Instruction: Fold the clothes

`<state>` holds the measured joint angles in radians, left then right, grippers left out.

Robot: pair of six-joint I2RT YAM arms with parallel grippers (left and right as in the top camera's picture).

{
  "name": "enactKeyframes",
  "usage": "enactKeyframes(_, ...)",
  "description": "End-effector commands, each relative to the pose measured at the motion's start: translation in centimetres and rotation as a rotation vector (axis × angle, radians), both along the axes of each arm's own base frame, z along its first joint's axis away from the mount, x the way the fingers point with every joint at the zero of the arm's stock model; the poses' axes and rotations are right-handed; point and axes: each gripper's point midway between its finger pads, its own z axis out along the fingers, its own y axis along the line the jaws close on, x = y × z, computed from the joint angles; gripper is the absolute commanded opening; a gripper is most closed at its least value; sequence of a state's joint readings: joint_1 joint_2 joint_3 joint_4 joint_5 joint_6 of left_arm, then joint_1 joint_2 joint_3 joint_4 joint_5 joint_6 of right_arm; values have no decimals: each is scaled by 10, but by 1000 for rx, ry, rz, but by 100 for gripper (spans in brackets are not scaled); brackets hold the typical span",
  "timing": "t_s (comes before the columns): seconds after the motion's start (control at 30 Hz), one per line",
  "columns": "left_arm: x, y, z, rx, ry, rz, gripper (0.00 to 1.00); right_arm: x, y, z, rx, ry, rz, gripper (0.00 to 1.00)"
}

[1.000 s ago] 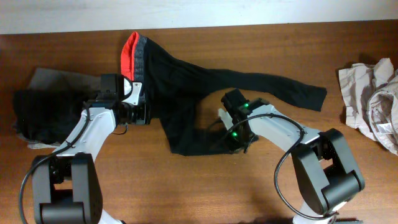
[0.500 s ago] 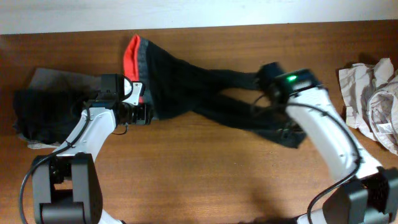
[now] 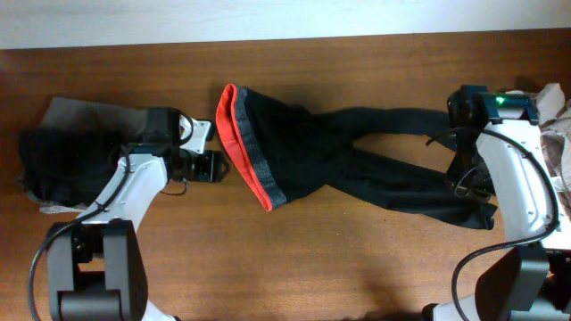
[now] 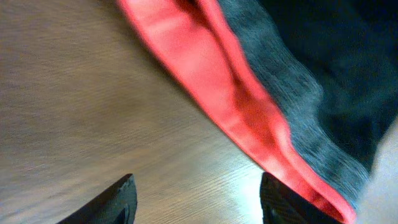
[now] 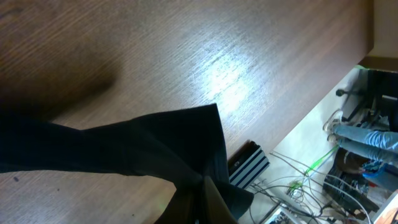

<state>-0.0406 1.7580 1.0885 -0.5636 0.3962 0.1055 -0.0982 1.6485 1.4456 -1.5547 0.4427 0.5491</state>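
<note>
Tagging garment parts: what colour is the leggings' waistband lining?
The lining is bright red-orange, beside the grey band; clearest in the left wrist view.

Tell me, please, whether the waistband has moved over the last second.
Yes. The waistband has slid right and nearer the robot, away from the table's far edge and the dark pile at left.

Brown wooden table [image 3: 312,267], grain running left-right. Spread across the middle: black leggings [image 3: 375,174], waistband [image 3: 252,165] at the left end, grey with the red-orange lining turned up, flat on the wood. Legs spread apart, running off to the right; can't tell if the leg ends lie flat. Left end: bunched black garment [image 3: 58,165] on top of a flat grey-beige cloth [image 3: 76,109]. Right edge: crumpled beige clothes [image 3: 562,147], partly cut off by frame.
</note>
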Motion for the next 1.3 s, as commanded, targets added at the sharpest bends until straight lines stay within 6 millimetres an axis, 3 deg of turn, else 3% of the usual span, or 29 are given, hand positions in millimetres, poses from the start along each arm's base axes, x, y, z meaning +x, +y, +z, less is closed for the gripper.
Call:
enactKeyframes(0.0, -16, -36, 1, -70, 5, -157, 66, 5, 4, 4, 2, -31, 9, 4)
enactKeyframes(0.3, -13, -79, 2, -28, -74, -262, 68, 7, 4, 4, 1, -39, 9, 4)
enactKeyframes(0.43, -13, -82, -3, -35, -58, -248, 67, 7, 4, 4, 2, -40, 9, 4)
enactKeyframes(0.8, -9, -84, -40, -41, 0, -228, 63, 12, 5, 3, 7, -62, 8, 4)
enactKeyframes(0.93, -5, -98, -33, -120, -27, -255, 54, 12, 5, 3, 7, -62, 8, 4)
enactKeyframes(1.17, 4, -106, -18, -174, -53, -237, 11, 12, 5, 3, 9, -62, 7, 4)
enactKeyframes(1.27, 12, -107, -5, -177, -88, -240, 2, 12, 6, 2, 14, -62, 7, 4)
